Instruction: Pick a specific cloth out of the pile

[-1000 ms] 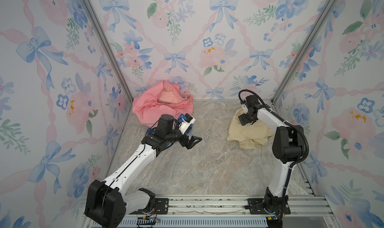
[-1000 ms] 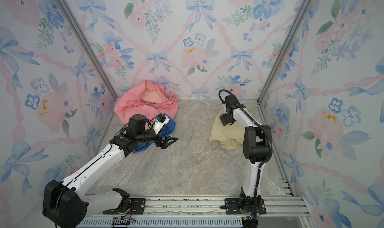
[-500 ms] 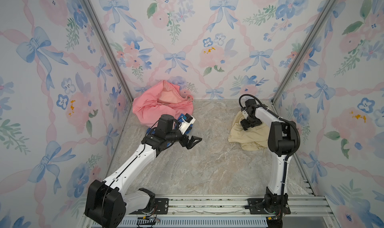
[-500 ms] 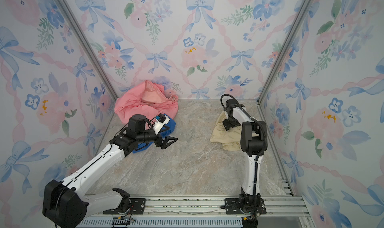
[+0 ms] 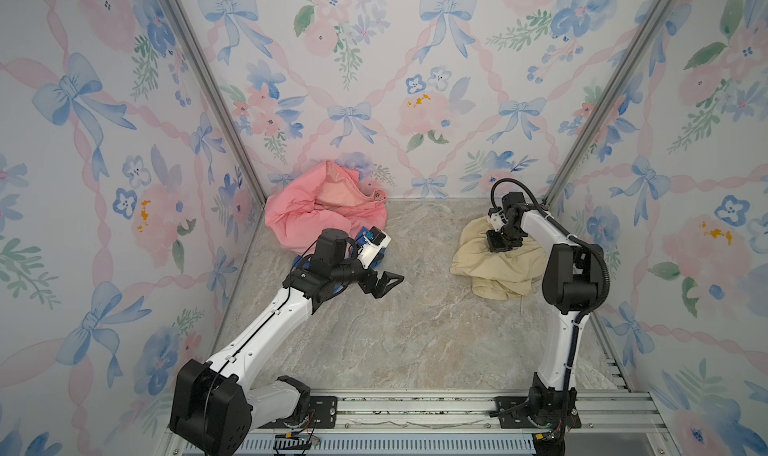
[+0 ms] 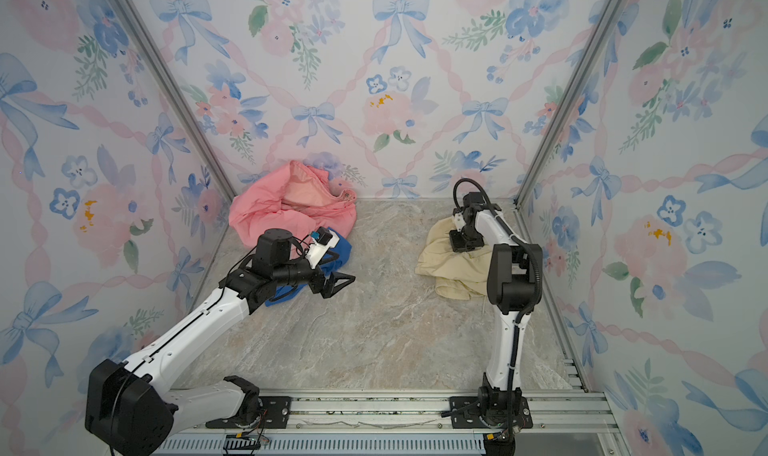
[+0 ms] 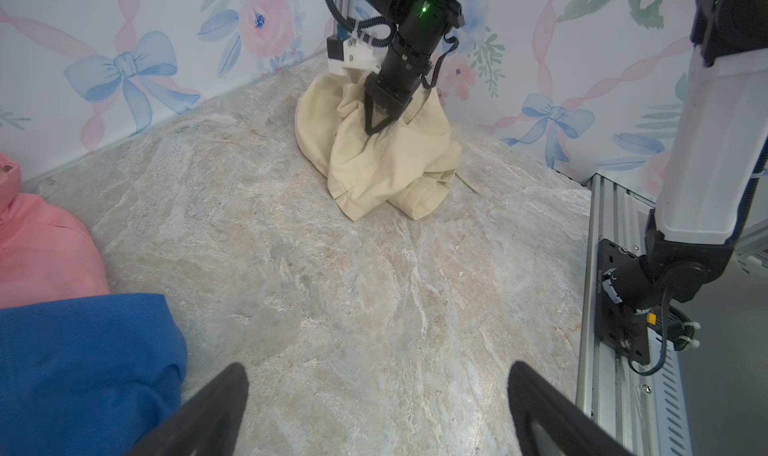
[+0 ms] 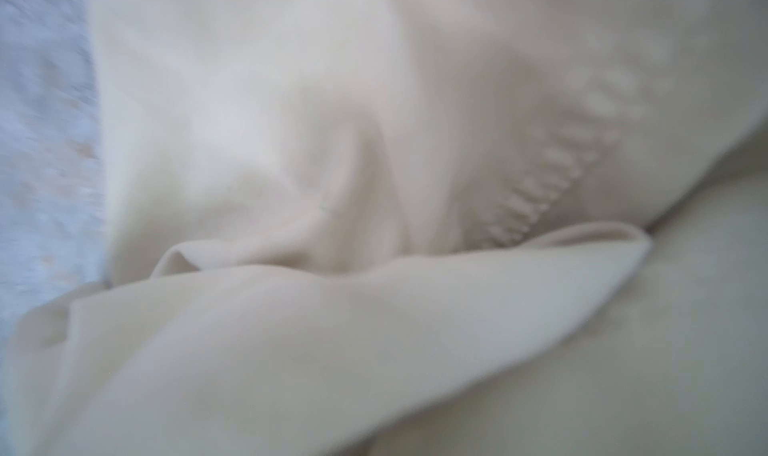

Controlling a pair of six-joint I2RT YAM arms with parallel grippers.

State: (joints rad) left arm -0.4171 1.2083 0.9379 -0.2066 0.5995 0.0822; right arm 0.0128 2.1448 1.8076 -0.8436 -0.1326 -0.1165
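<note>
- The pale cream-yellow fabric cloth (image 5: pixel 494 267) (image 6: pixel 453 269) (image 7: pixel 374 163) (image 8: pixel 374 316) is seen crumpled on the marbled grey-beige desk (image 5: pixel 415 333) (image 6: pixel 374 333), near the back right corner and well apart from the pile.
- The right fingers (image 7: pixel 376 126) are seen clenched on a raised fold at the top of this cloth, with the tips sunk into the fabric.
- A thin drawstring cord (image 7: pixel 467 182) is seen trailing from the cloth's edge onto the desk.
- The pile is formed by a large salmon-pink garment (image 5: pixel 316 221) (image 6: pixel 282 213) (image 7: pixel 41 246) against the back left corner and a royal blue cloth (image 6: pixel 341 248) (image 7: pixel 83 371) at its front edge.
- The left fingers (image 5: pixel 386 284) (image 6: pixel 338 284) (image 7: pixel 216 404) are held spread wide above bare desk beside the blue cloth, and nothing is grasped.
- A broad bare stretch of desk is left between pile and cloth and towards the front aluminium rail (image 5: pixel 415 408).
- The cloth is hemmed in by the floral-papered wall panels (image 5: pixel 415 80) at the back and right.
- Small print on the black base plate (image 7: pixel 621 304) is noted, but it cannot be read.
</note>
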